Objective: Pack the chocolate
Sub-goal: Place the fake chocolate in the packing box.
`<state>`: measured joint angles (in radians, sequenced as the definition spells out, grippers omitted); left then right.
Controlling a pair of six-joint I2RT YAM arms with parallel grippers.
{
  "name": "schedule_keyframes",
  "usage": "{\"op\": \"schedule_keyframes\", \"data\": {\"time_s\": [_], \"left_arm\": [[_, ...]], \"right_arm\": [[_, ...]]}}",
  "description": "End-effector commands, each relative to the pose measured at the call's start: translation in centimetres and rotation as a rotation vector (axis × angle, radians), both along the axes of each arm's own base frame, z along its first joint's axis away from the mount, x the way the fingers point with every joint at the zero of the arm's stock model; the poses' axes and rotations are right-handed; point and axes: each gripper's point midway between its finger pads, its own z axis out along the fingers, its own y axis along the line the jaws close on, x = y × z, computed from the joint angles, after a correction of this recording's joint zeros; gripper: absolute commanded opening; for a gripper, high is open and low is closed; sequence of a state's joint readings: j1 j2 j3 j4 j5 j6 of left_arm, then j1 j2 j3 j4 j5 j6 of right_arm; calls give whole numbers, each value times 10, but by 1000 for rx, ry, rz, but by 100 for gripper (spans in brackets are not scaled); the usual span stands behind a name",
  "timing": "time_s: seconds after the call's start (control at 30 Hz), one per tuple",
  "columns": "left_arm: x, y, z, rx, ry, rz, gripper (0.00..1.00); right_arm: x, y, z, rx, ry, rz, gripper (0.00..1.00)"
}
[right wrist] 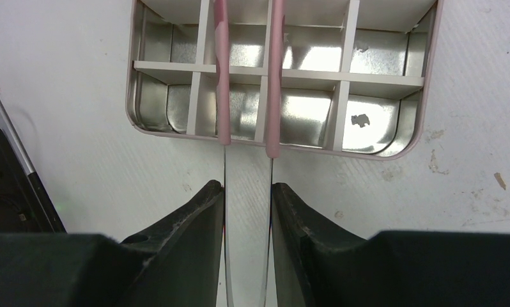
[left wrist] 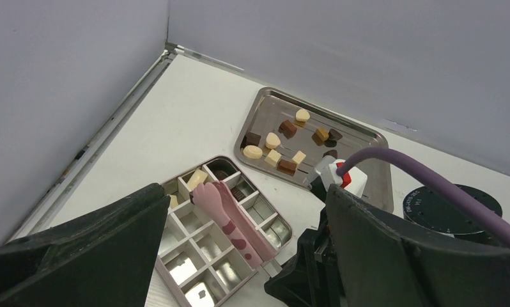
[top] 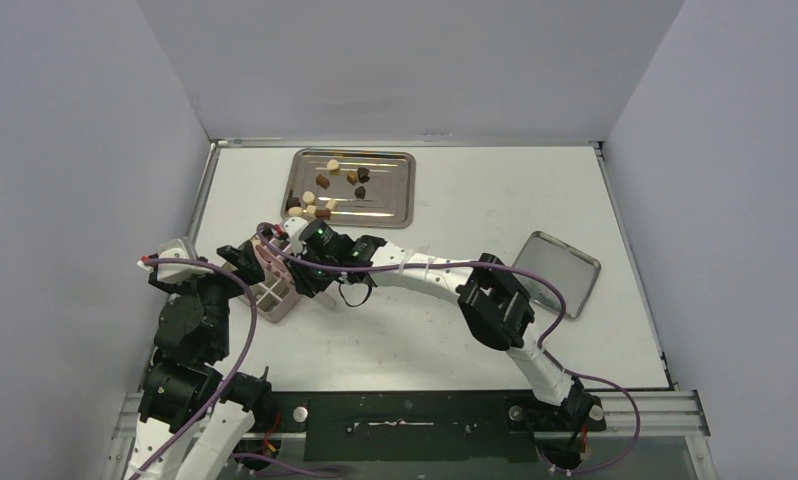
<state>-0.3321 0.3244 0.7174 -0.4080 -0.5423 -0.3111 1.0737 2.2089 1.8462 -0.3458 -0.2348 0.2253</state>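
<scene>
At the left, the left hand (left wrist: 246, 192) hangs with its fingers spread wide and nothing between them, just beside the divided tin box (top: 273, 303) on the tabletop (top: 455, 200). A few pieces already sit in the box's far compartments, while the near ones show bare metal. The right hand (right wrist: 247, 188) reaches across and is clamped on the handle end of the pink tongs (left wrist: 230, 220), whose tips lie over the box. Most of the chocolate (left wrist: 273, 139) lies loose on the steel tray (top: 395, 205) just beyond the box. The pieces look light, rigid and smooth, likely to skid on steel and to chip if squeezed, so each is probably best pinched gently across its flat sides. A shallow metal lid (top: 557, 272) rests well apart at the right.
</scene>
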Motion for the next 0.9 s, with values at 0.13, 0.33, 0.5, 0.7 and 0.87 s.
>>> {"op": "schedule_keyframes", "data": {"time_s": [0.13, 0.33, 0.5, 0.7, 0.87], "left_arm": [[-5, 3, 20, -22, -55, 8, 91], [-5, 3, 20, -20, -55, 6, 91], [-5, 3, 20, -20, -55, 4, 91], [-5, 3, 20, -20, -56, 4, 91], [-4, 2, 20, -20, -55, 1, 91]], "right_arm": [[0, 16, 23, 62, -15, 27, 29], [2, 16, 29, 71, -30, 17, 32], [3, 16, 30, 70, -32, 13, 35], [4, 15, 31, 71, -36, 8, 35], [6, 12, 50, 93, -64, 2, 32]]}}
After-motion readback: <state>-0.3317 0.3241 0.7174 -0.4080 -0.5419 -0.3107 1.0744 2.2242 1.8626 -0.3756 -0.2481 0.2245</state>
